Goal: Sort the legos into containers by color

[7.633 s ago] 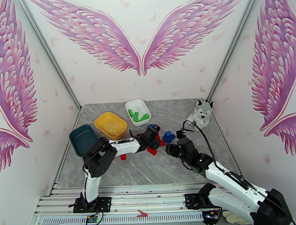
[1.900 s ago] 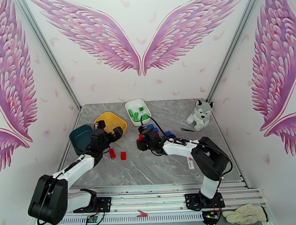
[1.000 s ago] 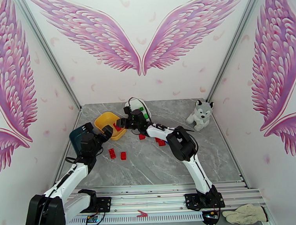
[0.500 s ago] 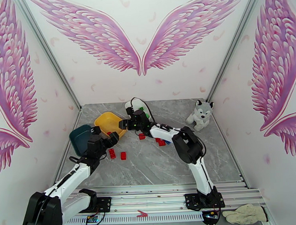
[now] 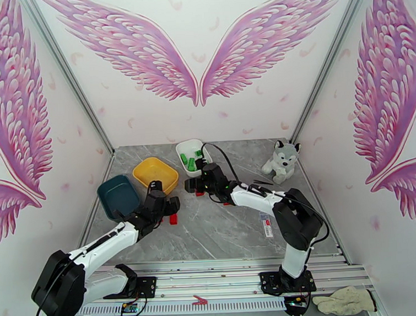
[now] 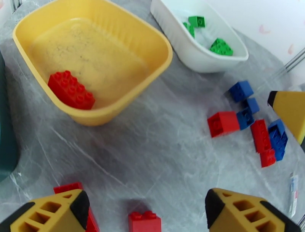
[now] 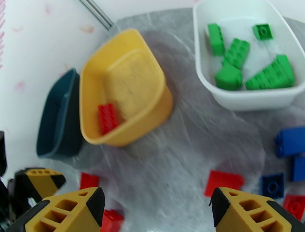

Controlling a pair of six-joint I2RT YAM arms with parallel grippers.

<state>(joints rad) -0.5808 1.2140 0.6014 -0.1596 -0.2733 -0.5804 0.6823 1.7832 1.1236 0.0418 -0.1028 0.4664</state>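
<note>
Your left gripper is wide open and empty, with a red lego sitting right between its jaws on the worktop. Your right gripper is spread open too, holding nothing; another red lego lies just ahead of one jaw.

table: grey marble | on it: yellow dish, white dish, teal dish, loose legos, husky

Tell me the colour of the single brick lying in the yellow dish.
The brick in the yellow dish is red; the left wrist view shows it best.
</note>
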